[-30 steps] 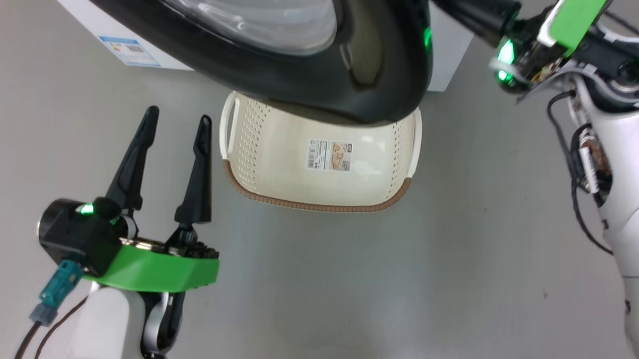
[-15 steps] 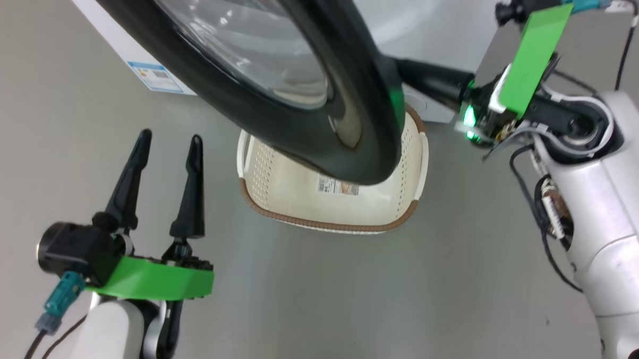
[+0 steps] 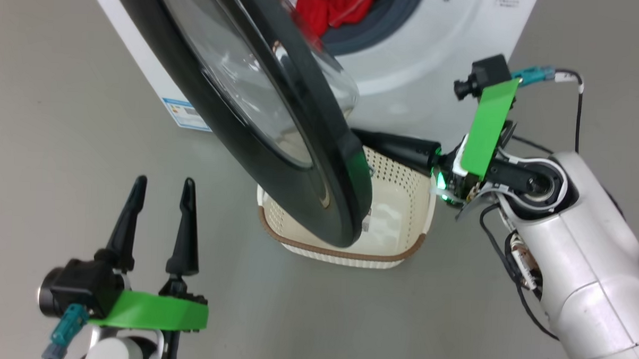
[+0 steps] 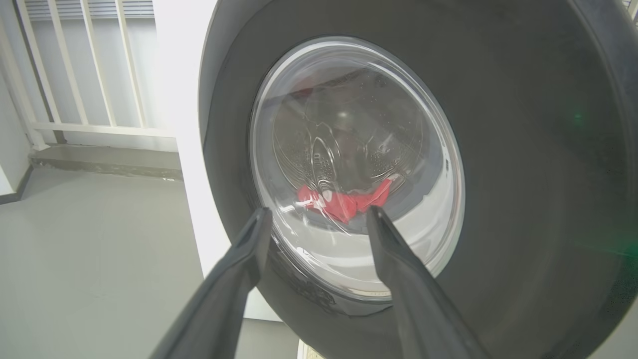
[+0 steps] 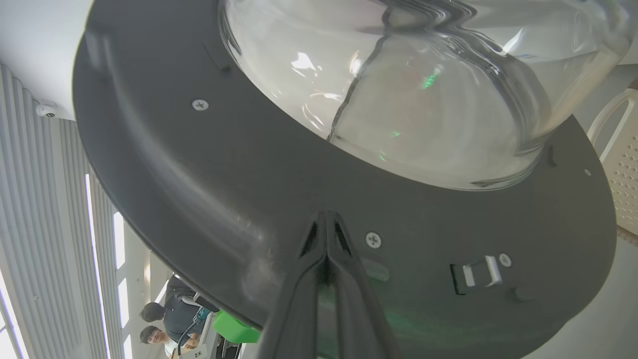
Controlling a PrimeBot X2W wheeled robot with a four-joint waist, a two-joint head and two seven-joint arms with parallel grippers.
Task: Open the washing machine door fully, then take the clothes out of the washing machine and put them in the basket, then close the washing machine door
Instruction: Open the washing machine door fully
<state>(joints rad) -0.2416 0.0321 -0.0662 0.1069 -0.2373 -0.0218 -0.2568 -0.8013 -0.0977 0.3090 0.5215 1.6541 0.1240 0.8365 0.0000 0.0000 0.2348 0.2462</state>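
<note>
- The right claw (image 5: 326, 219) is clenched, its two fingers pressed together and grasping nothing. Its tips lie on the inner black face of the washing machine door (image 3: 237, 91), just below the bulging glass and beside a screw. Whether they press on it or sit just off it cannot be told.
- From this claw the door lies straight ahead along the fingers. The head view shows the door at a slant, with its free edge nearest the right claw and its hinged side far off toward the robot's left.
- The door stands partly open, not yet fully. Finishing the swing probably means pushing along the fingers' own line, away from the washing machine (image 3: 435, 61).
- The left claw (image 3: 164, 187) is released with its fingers spread, and it holds nothing. It faces the door's outer side, with the glass ahead of its tips and apart from them.
- The right arm is the nearer one for the push.
- The clothes (image 3: 331, 7) lie in the drum, behind the right claw's fingers and well apart.
- The basket (image 3: 349, 252) sits on the floor (image 3: 346, 318) beneath the door's free edge, below the right claw.
</note>
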